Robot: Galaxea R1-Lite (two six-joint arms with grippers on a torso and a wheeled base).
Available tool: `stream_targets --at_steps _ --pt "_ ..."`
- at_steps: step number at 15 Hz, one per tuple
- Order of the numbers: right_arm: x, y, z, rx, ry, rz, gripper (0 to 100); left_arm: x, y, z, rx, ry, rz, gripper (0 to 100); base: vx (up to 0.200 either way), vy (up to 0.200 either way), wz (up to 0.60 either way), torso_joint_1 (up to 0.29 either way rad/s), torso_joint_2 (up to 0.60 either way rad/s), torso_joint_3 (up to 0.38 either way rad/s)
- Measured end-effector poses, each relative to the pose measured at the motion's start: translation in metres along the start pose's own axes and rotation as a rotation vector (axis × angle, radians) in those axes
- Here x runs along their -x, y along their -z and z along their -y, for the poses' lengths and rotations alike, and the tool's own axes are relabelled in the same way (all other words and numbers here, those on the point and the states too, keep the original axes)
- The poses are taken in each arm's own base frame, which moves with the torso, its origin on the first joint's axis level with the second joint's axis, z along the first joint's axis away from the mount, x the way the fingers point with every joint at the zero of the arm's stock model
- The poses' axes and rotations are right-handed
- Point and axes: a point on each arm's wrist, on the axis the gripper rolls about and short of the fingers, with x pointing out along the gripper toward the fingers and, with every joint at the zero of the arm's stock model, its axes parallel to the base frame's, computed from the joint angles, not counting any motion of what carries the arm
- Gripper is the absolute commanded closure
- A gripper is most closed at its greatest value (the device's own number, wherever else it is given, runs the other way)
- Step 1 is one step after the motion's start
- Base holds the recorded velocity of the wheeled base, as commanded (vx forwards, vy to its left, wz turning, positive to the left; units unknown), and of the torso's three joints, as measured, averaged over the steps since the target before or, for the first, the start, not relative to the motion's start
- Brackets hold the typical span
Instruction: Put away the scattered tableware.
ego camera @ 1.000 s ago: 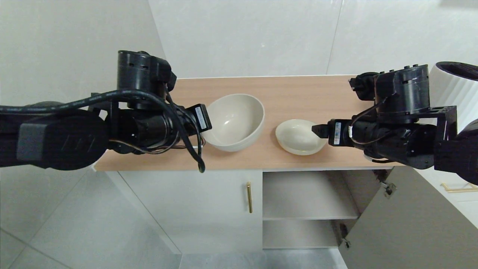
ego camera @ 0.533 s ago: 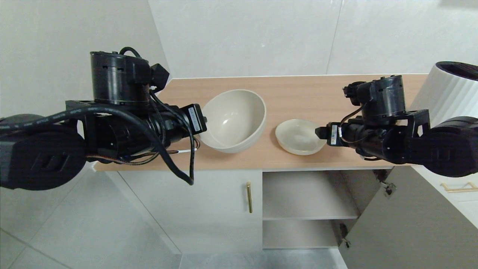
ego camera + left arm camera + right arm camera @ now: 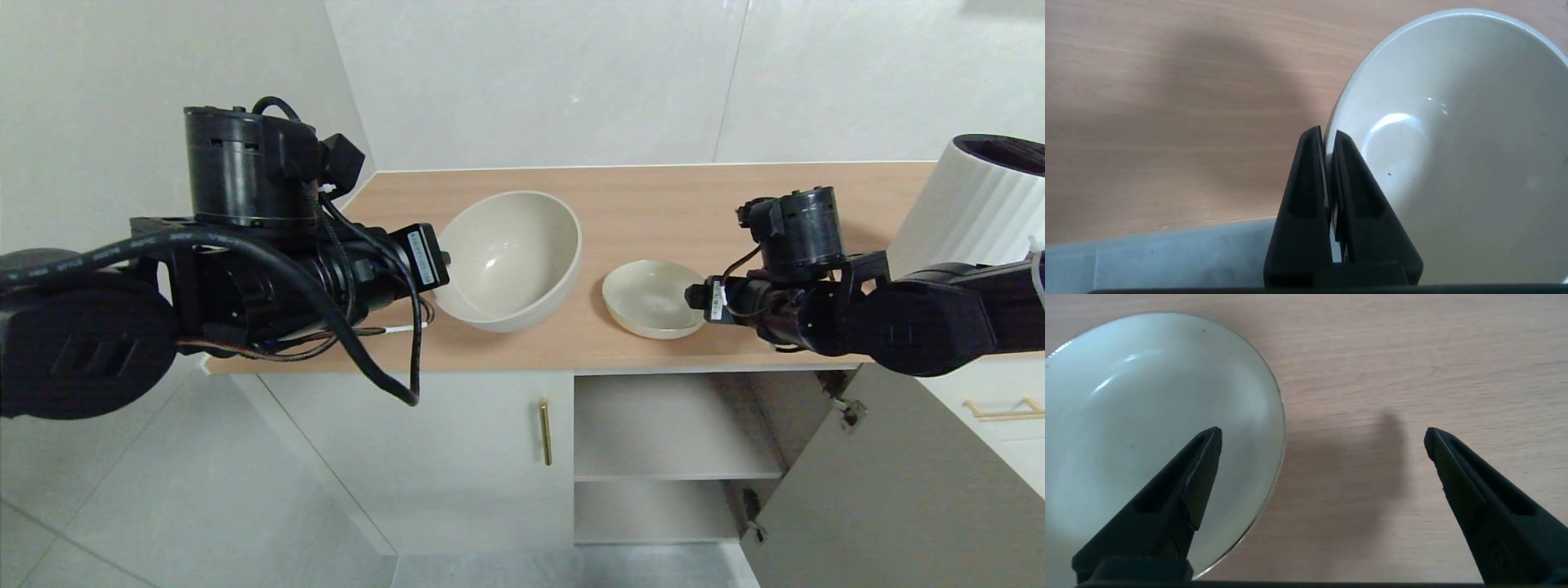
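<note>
Over the last second the left gripper [image 3: 441,269], left of centre, has kept the large bowl [image 3: 510,261] tipped up. Its fingers are pinched tight on the bowl's left rim, so the lift looks begun. The bowl is cream, deep and glossy inside, tilted on the wooden counter [image 3: 653,192]. Right of centre the small dish [image 3: 653,298] lies flat, shallow and pale. The right gripper [image 3: 698,295] has sunk slightly. Its fingers are spread wide, one over the dish, one over bare counter, gripping nothing.
</note>
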Motion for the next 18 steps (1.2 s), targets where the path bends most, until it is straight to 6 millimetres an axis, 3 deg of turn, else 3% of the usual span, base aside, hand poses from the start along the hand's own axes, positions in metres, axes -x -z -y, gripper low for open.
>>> stream_targets --at_steps 4,5,12,15,18 --pt "-0.007 0.004 -0.005 -0.009 -0.006 0.011 0 0.001 -0.001 0.0 0.0 0.001 0.002 100 0.0 0.0 0.0 0.0 0.0 0.0" --pt "-0.009 0.006 -0.005 -0.012 -0.006 0.008 100 0.001 -0.001 0.0 0.0 0.0 0.003 100 0.0 0.0 0.0 0.0 0.0 0.0" --pt "-0.008 0.005 -0.006 -0.068 -0.017 0.01 100 0.001 -0.001 0.0 0.006 0.001 0.004 100 0.0 0.0 0.0 0.0 0.0 0.0" --pt "0.008 -0.003 -0.001 -0.108 -0.078 0.009 100 0.001 0.001 -0.001 0.003 -0.001 0.002 100 0.0 0.0 0.0 0.0 0.0 0.0" --pt "0.027 0.001 0.007 -0.107 -0.2 -0.041 100 0.004 0.005 -0.003 -0.002 -0.04 0.005 100 0.0 0.0 0.0 0.0 0.0 0.0"
